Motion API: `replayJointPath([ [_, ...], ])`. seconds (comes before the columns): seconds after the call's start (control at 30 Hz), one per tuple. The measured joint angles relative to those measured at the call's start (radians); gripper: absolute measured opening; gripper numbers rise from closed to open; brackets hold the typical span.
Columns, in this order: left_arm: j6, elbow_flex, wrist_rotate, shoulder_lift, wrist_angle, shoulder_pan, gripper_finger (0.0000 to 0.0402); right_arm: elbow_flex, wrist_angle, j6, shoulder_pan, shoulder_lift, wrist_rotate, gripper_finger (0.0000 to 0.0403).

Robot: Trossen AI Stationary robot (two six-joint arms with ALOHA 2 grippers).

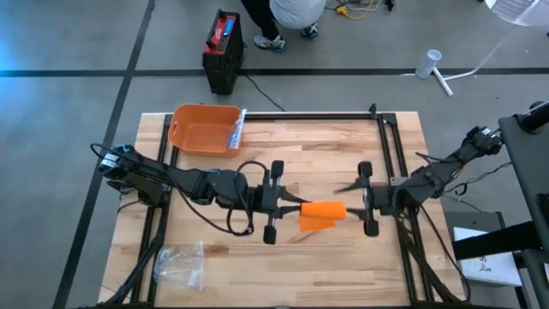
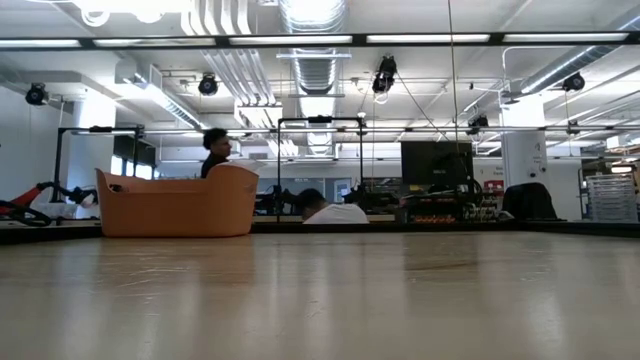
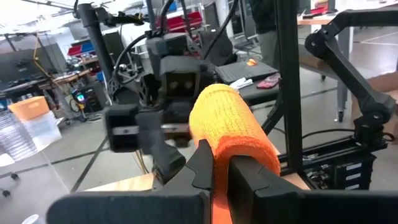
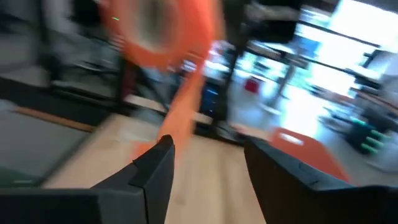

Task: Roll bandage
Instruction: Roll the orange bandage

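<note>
An orange bandage roll (image 1: pixel 323 209) hangs over the middle of the wooden table, and a loose tail (image 1: pixel 314 225) hangs from it toward the near edge. My left gripper (image 1: pixel 290 206) is shut on the roll's left end; in the left wrist view the roll (image 3: pixel 230 121) rises beyond its fingers. My right gripper (image 1: pixel 353 199) stands open just off the roll's right end. In the right wrist view the roll (image 4: pixel 155 31) and its tail (image 4: pixel 177 112) show blurred above the spread fingers, and I see no touch. The low view shows neither the roll nor the arms. My left gripper pinches the bandage between its two fingers (image 3: pixel 202 165), with an orange strip (image 3: pixel 221 196) running down through the gap and the roll's near end (image 3: pixel 239 155) just above them. The fingers come level from the table's left, along the roll. The roll is lifted clear, its tail slack.
An orange basket (image 1: pixel 204 129) with a packet (image 1: pixel 238 129) on its rim sits at the far left. A clear plastic bag (image 1: pixel 180 266) lies at the near left corner. Black frame rails (image 1: pixel 390 146) border the table. A person (image 1: pixel 292 13) stands beyond the far edge.
</note>
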Motion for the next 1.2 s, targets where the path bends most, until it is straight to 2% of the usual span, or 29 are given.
replayJointPath([
  [0.1,0.001,0.0,-0.01,0.0,-0.001,-0.001,0.0008,0.0,0.015,0.003,0.005,0.011,-0.096,0.0194],
  [0.23,0.0,0.0,-0.018,-0.002,0.0,0.001,0.0009,0.047,-0.13,0.063,0.019,-0.01,-0.076,0.0209],
  [0.33,-0.002,0.0,-0.018,-0.003,0.024,0.001,0.0009,0.071,-0.173,0.122,0.019,-0.027,-0.063,0.0225],
  [0.57,0.016,0.001,-0.018,-0.005,0.053,0.003,0.001,0.072,-0.129,0.177,0.017,0.008,0.033,0.025],
  [0.83,0.016,0.001,-0.018,-0.005,0.076,0.003,0.001,0.075,0.007,0.139,-0.013,0.11,0.032,0.0234],
  [0.93,0.007,0.001,-0.018,-0.005,0.078,0.003,0.001,0.075,0.05,0.078,-0.032,0.132,0.033,0.0208],
  [1.0,-0.005,0.001,-0.013,-0.005,0.072,0.003,0.001,0.076,0.071,0.032,-0.042,0.137,0.034,0.0175],
  [1.17,-0.046,-0.001,0.018,-0.005,0.054,0.001,0.001,0.076,0.072,-0.062,-0.065,0.129,0.034,0.0037],
  [1.2,-0.049,-0.003,0.023,-0.005,0.052,0.0,0.001,0.076,0.073,-0.091,-0.066,0.12,0.035,0.0019],
])
